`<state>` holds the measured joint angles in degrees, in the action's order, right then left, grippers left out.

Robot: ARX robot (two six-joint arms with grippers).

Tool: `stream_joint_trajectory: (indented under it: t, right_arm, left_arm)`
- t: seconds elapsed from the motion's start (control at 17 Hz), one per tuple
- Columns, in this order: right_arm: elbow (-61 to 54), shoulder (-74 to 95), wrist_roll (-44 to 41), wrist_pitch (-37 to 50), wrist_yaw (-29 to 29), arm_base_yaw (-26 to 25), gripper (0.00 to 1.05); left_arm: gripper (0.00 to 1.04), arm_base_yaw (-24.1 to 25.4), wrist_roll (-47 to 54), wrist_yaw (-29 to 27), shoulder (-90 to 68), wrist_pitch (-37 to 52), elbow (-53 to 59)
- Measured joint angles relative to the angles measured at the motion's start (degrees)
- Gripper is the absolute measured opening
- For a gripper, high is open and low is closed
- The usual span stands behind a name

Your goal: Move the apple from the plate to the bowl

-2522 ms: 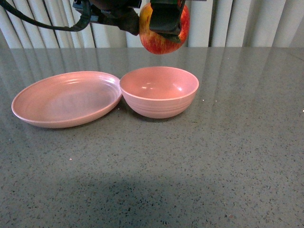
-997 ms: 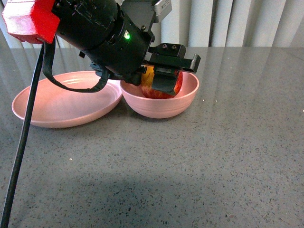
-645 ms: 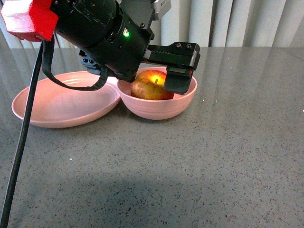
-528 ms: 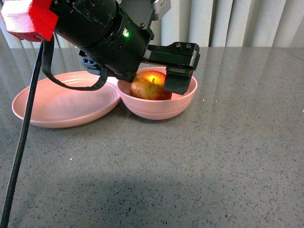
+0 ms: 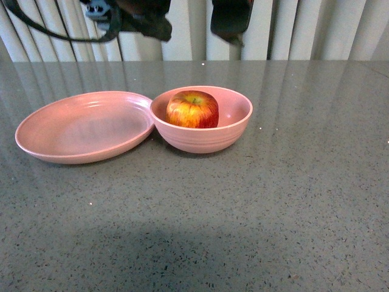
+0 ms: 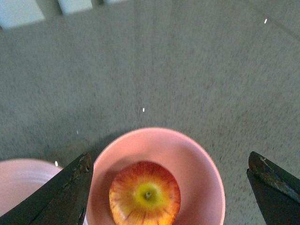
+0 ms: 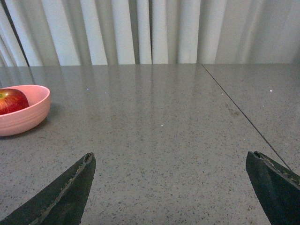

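Start at the left: the plate (image 5: 85, 126) lies bare on the desk (image 5: 255, 207), its rim touching the bowl (image 5: 203, 135) just to its right. The apple (image 5: 192, 109) sits inside that bowl, stem dimple up, leaning toward the plate side. Your left gripper (image 6: 168, 187) hangs straight above it with the jaws spread wide and nothing between them; in the left wrist view the apple (image 6: 145, 196) lies between the two jaw tips, well below them, and a round fruit offers no long axis to line up with. Further right, your right gripper (image 7: 171, 190) is also released and empty, looking across bare desk with the bowl (image 7: 23, 112) well off to one side. I judge the transfer done, so the left arm only needs to clear away upward.
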<state>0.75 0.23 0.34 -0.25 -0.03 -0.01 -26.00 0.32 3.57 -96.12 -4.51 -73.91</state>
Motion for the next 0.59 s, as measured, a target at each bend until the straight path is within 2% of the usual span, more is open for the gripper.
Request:
stream_joint_trajectory:
  t: [0.23,0.47,0.53,0.59]
  right_arm:
    - [0.0,0.0,0.0,0.0,0.0,0.0,0.98]
    - [0.0,0.0,0.0,0.0,0.0,0.0,0.98]
    - [0.0,0.0,0.0,0.0,0.0,0.0,0.98]
    - [0.0,0.0,0.0,0.0,0.0,0.0,0.98]
  left_arm:
    - [0.98,1.29,-1.88,-0.9,10.1,7.52,3.19]
    - [0.98,4.76,-1.88,-2.51,21.7,10.1,9.27]
    - [0.97,5.53,-1.66,-3.87,24.13,11.08,10.78]
    - [0.86,5.73,-1.38,-12.76,27.41,15.63,14.64]
